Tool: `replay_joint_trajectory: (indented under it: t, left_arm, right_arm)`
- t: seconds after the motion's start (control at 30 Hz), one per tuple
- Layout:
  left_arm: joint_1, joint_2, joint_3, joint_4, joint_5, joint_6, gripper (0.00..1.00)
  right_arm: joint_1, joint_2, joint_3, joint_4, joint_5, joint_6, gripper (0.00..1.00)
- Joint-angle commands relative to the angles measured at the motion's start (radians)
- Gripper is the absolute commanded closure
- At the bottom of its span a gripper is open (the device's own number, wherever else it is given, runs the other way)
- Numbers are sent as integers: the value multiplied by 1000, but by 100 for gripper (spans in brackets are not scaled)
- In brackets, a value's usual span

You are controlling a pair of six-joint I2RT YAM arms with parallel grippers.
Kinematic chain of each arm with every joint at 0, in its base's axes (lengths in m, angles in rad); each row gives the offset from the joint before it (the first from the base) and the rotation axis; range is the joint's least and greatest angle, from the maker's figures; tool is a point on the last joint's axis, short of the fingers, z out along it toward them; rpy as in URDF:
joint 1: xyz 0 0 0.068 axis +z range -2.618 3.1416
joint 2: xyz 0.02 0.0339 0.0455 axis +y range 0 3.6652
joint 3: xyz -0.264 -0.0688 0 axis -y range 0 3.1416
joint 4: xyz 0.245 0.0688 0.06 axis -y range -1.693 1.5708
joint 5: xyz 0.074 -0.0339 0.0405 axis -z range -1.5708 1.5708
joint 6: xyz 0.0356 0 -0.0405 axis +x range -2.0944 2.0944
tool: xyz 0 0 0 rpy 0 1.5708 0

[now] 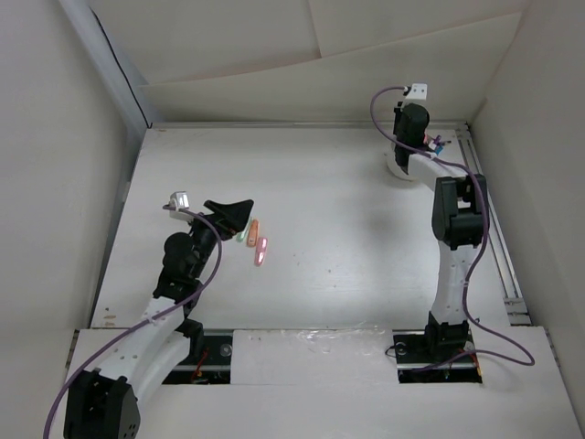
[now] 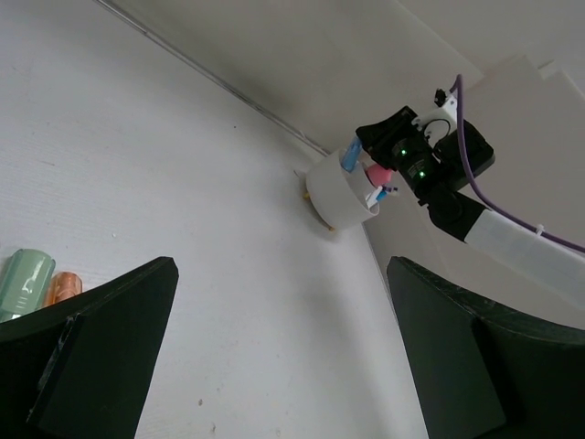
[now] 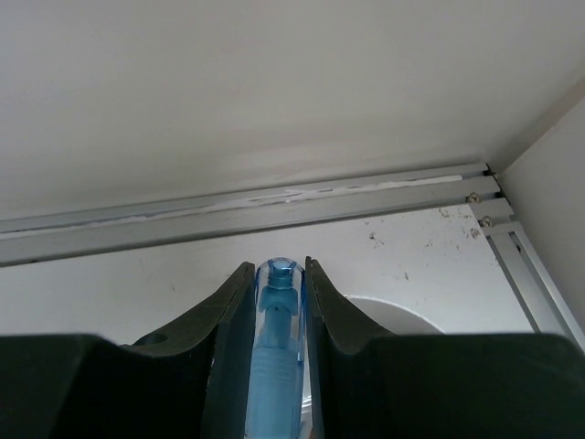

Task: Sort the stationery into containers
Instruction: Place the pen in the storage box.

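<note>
Starting at the left: the left gripper [image 1: 228, 208] hangs high over the white table [image 1: 347, 265], jaws spread wide with nothing between them. In its wrist view the two black fingers [image 2: 101, 352] frame bare tabletop. Just to its right lie three stubby plastic markers, loose and close together and none sorted yet: pale green highlighter [image 1: 240, 237], orange highlighter [image 1: 254, 228], pink highlighter [image 1: 262, 251]. An open stance this near them reads as readiness for a pick, though that is my guess. Well apart, in the far right corner, the round white plastic cup [image 1: 399, 170] stands near the metal rail [image 3: 274, 206]. The left wrist view shows pink and blue items already poking above its rim. Directly above it the right gripper [image 3: 277, 267] points nearly sideways, jaws closed partway onto a translucent blue plastic highlighter [image 3: 277, 347]. It is held lengthwise between the fingers, presumably so it goes in end first. Which compartment lies beneath, cannot tell. Judged step: release of the blue one into the cup, with three on the table left to do.
</note>
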Motion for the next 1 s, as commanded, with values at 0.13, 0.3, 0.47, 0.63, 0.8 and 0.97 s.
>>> replay_joint_trajectory:
  t: [0.13,0.3,0.47,0.63,0.8,0.97]
  left_arm:
    - [-1,-48,-5,12,10,11,0]
    - [-1,-58,-5,12,1,11,0]
    - [-1,-81,-5,-6,1,11,0]
    - [-1,-101,-14,-15,1,11,0]
    - [-1,-101,-14,-16,10,11,0]
    - [-1,-101,-14,-16,10,11,0]
  right_arm:
    - [19,-97,-45,4,-1,14,69]
    - [19,-141,-79,4,-1,14,69]
    - [28,-175,-119,4,10,14,69]
    - [28,-193,-162,4,10,14,69]
    - [37,-193,-171,15,32,14,72]
    - [59,-149,-134,24,73,14,73]
